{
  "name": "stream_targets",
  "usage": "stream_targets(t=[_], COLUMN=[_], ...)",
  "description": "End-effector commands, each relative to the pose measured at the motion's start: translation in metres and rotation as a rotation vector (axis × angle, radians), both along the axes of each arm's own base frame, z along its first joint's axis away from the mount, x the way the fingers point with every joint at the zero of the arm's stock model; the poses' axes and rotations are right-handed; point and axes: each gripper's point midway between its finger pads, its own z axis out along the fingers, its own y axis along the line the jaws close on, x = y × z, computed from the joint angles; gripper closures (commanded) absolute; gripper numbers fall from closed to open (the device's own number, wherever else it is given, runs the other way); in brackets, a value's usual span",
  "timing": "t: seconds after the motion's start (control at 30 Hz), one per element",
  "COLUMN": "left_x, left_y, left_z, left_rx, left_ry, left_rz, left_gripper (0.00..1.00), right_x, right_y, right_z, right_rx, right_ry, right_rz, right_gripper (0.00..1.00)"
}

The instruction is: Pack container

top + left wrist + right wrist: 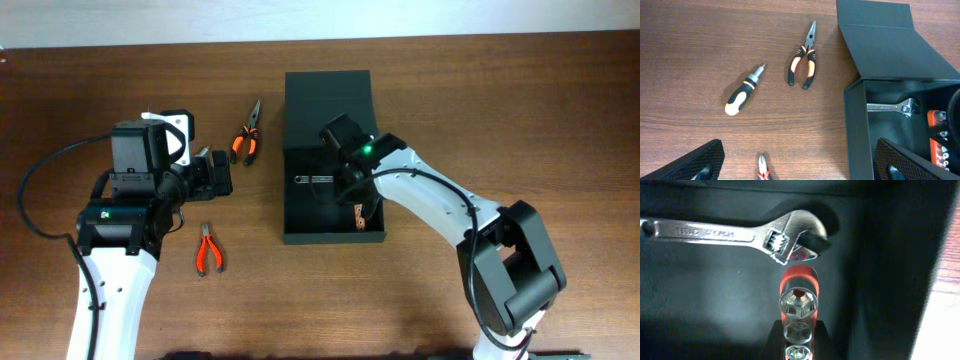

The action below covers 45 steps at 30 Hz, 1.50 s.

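The black container [294, 215] lies open at mid-table, its flap lid [327, 105] folded back. Inside lie a silver adjustable wrench [318, 180] and an orange socket rail [357, 215]. My right gripper [352, 190] reaches into the box. In the right wrist view it [797, 340] is shut on the socket rail [798, 292], just below the wrench's head [785, 237], low over the box floor [700, 295]. My left gripper [800, 170] is open and empty over the table, left of the container wall [855, 130].
Orange-handled long-nose pliers [804, 62], a black and yellow screwdriver [744, 90] and small red cutters [763, 170] lie on the wood left of the box. The overhead view shows the pliers [247, 140] and the cutters [208, 250]; the left arm hides the screwdriver.
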Motion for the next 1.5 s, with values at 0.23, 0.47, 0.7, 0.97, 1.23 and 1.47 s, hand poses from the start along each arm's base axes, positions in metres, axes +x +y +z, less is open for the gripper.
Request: stream_targets(t=[0.23,0.47,0.7,0.97,1.23,1.47], left_x=[0.003,0.003,0.003,0.003,0.003,0.003], left_y=[0.000,0.000,0.000,0.000,0.000,0.000], left_z=[0.007,0.007,0.007,0.007,0.007,0.007], left_rx=[0.018,0.018,0.018,0.018,0.018,0.018], left_ry=[-0.019,-0.019,-0.019,-0.019,-0.019,-0.019], left_rz=[-0.014,-0.014,-0.014,-0.014,-0.014,-0.014], left_gripper=[0.01,0.01,0.01,0.01,0.01,0.01], right_x=[0.005,0.005,0.005,0.008,0.002,-0.001], right_y=[-0.006,0.000,0.010,0.020,0.037,0.047], right_z=[-0.002,-0.002,-0.001,0.001,0.003,0.006], right_rx=[-0.073,-0.099,-0.123,-0.133,-0.061,-0.029], right_ry=[-0.021,-0.034,-0.069,-0.124,-0.166,-0.212], right_rz=[0.265,0.581,0.935,1.162,1.318,1.447], right_gripper=[0.95,0.94,0.94,0.95,0.94,0.95])
